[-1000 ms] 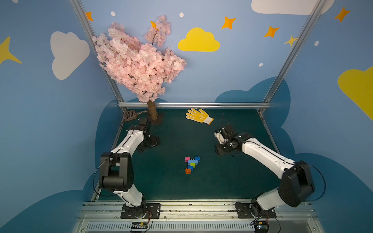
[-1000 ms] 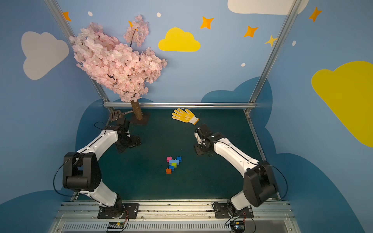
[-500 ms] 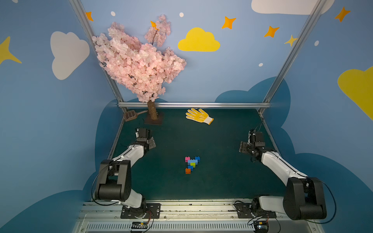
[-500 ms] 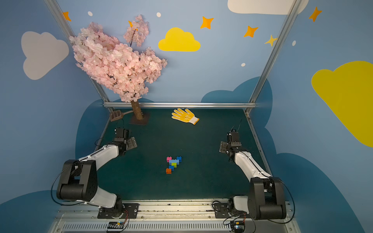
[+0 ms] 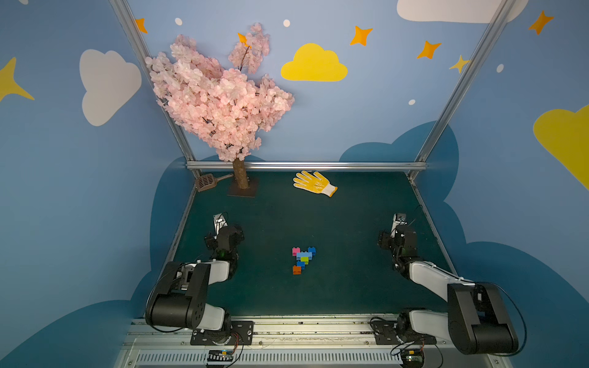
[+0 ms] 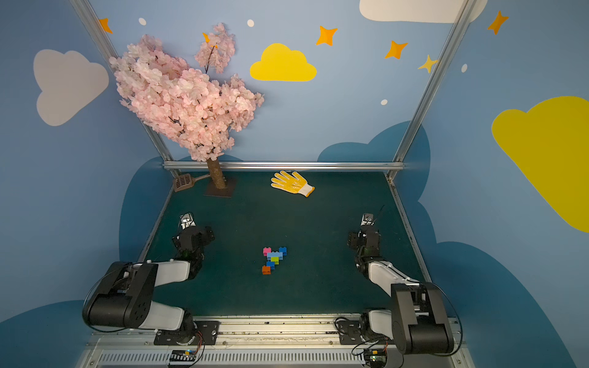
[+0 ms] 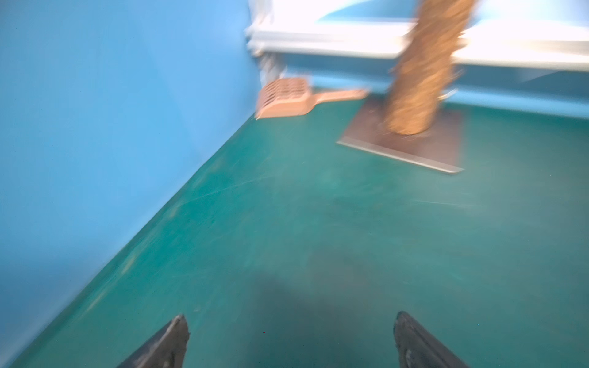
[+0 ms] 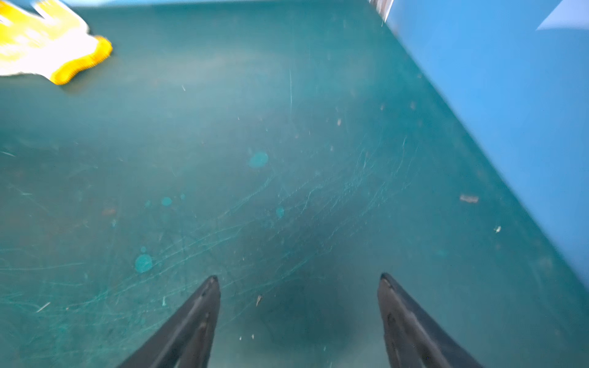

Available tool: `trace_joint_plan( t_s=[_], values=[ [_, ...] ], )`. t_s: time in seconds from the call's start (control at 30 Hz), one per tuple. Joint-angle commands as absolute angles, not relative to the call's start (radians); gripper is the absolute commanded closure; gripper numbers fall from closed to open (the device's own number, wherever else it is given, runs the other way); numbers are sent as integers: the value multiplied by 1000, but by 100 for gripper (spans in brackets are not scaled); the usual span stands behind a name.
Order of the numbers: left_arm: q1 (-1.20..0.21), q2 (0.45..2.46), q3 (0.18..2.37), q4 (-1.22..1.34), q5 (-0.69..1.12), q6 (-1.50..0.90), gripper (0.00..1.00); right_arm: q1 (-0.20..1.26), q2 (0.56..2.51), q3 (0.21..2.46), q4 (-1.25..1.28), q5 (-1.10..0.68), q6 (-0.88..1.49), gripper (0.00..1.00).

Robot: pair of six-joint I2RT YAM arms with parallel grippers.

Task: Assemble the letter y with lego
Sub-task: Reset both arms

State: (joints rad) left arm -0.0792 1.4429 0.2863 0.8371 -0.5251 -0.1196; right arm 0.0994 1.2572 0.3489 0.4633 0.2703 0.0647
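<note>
A pink tree (image 5: 223, 98) stands at the far left corner of the mat (image 5: 350, 216), a brown scoop (image 5: 207, 182) just beside its base. A yellow glove (image 5: 314, 183) lies near the far edge.

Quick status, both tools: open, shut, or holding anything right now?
Left tool: open, holding nothing.
Right tool: open, holding nothing.

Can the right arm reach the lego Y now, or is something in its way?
Probably yes: the right gripper is open and empty, and only bare green mat lies between it and the lego Y.
</note>
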Motion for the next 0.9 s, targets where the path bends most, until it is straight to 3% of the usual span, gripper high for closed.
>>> trace_joint_plan(
  t_s=[0.0,0.13,0.2,0.27,0.33,0.5,0.87],
  values=[
    [-100,1484,195,1177,-336,20,0,91,1249,295,734,230,6,23],
    [-103,1629,284,1192,-343,47,0,93,1336,254,883,181,-18,23],
    [-89,1540,318,978,-328,3,0,94,1399,244,950,147,-33,21],
    [-87,1572,330,1012,-336,2,0,95,1457,265,988,73,-42,20],
    [-84,1603,322,1075,-334,14,0,97,1485,309,936,-24,-129,16],
    [-83,1588,328,1043,-332,4,0,91,1468,456,608,70,-65,11],
    [-84,1590,326,1048,-334,6,0,85,1474,458,621,71,-58,11]
  ],
)
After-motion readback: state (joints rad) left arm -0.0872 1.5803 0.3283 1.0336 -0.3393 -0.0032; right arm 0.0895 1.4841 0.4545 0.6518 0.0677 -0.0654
